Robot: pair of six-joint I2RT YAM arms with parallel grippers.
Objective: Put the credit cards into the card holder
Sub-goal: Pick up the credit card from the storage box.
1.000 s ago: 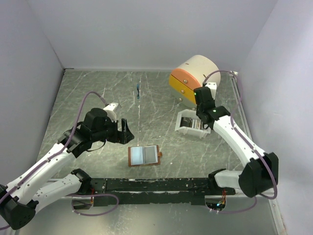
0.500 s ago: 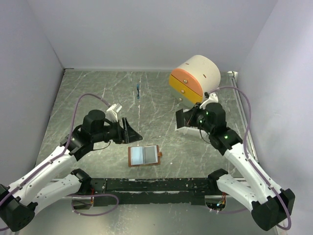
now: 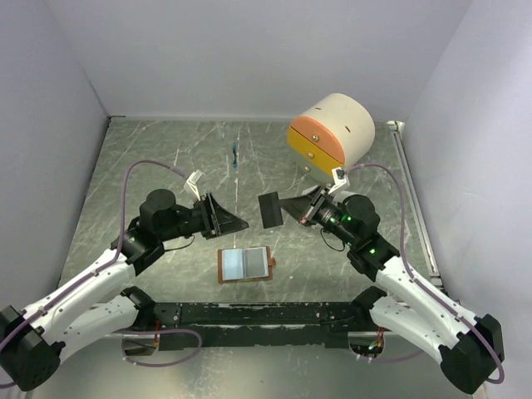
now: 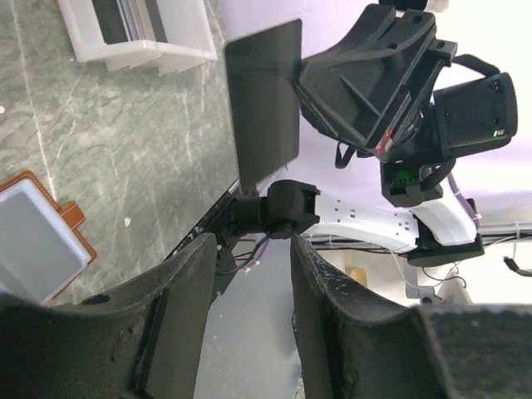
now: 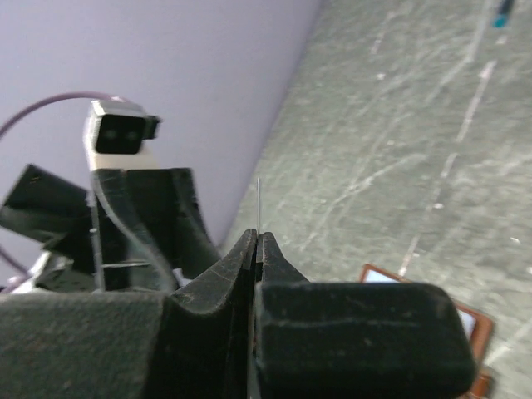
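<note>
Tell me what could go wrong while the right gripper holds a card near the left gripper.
1. The right gripper pinches the dark card by one edge only; a push from the open left gripper could twist it loose.
2. The two grippers face each other closely and may collide.
3. If dropped, the card would likely miss the card holder and land on the table.

No writing can be read anywhere (the small red-and-white sticker [image 4: 383, 146] on the right gripper [image 4: 306, 83] is too blurred to make out).
</note>
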